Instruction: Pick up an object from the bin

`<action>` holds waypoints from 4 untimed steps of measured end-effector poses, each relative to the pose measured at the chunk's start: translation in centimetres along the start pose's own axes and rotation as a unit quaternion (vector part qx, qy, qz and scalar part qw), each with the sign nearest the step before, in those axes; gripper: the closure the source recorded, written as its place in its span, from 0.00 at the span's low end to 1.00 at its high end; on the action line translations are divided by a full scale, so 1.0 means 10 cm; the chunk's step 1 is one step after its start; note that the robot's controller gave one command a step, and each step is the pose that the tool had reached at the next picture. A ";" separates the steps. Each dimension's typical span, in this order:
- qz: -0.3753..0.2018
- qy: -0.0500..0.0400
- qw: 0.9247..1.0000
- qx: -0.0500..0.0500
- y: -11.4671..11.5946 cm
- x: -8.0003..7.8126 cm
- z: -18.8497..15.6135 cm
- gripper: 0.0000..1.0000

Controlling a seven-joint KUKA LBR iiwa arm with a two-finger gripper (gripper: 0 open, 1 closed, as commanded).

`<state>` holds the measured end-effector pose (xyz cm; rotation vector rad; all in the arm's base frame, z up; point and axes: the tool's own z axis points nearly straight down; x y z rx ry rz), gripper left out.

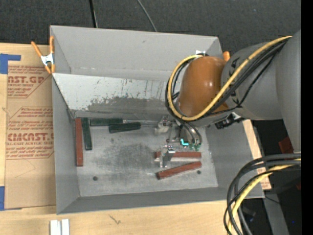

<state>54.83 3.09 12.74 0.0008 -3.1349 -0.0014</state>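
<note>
My gripper hangs low over the bin floor at the right, under the orange cover. Its metal fingers reach down at the left end of a reddish-brown bar that lies flat beneath it. A second reddish-brown bar lies just in front of that one, slightly slanted. Whether either bar sits between the fingers is hidden by the gripper body.
Two dark green bars lie along the back wall. At the left wall a reddish-brown bar and a dark green bar lie side by side. The middle floor holds nothing.
</note>
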 end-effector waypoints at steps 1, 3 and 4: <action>0.000 -0.004 1.000 0.000 0.00 -0.02 -0.04 0.00; -0.041 -0.015 0.999 -0.001 -0.49 0.11 0.50 1.00; -0.038 -0.006 0.999 0.001 -0.72 -0.13 -1.03 1.00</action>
